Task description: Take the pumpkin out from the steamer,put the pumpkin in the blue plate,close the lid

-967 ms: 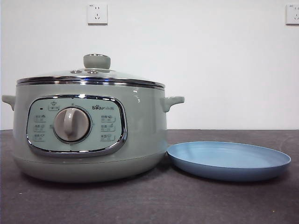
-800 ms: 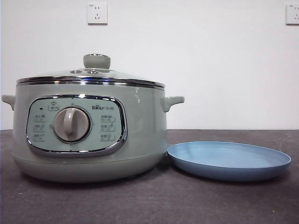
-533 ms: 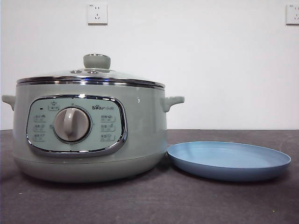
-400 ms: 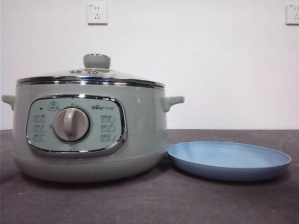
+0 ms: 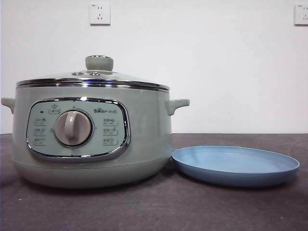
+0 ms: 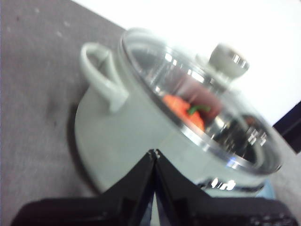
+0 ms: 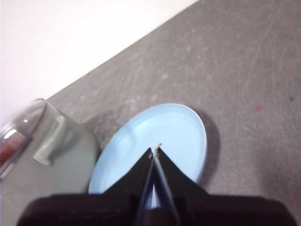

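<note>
The sage-green steamer (image 5: 144, 139) stands at the left of the table with its glass lid (image 5: 99, 63) on. Through the glass in the left wrist view I see the orange pumpkin (image 6: 180, 106) with its green stem, inside the steamer (image 6: 117, 136) under the lid (image 6: 228, 60). My left gripper (image 6: 154, 153) is shut and empty, hanging beside the pot's wall below the rim. The blue plate (image 5: 236, 163) lies empty to the right of the pot. My right gripper (image 7: 155, 148) is shut and empty clear of the blue plate (image 7: 178, 125).
The dark grey table runs past the plate on its far side in the right wrist view. A white wall with two sockets (image 5: 100, 14) stands behind. The pot's side handle (image 5: 177, 105) juts out above the plate's rim.
In the front view the steamer sits a hair further left than before. The plate has not moved. No arm enters that view.
</note>
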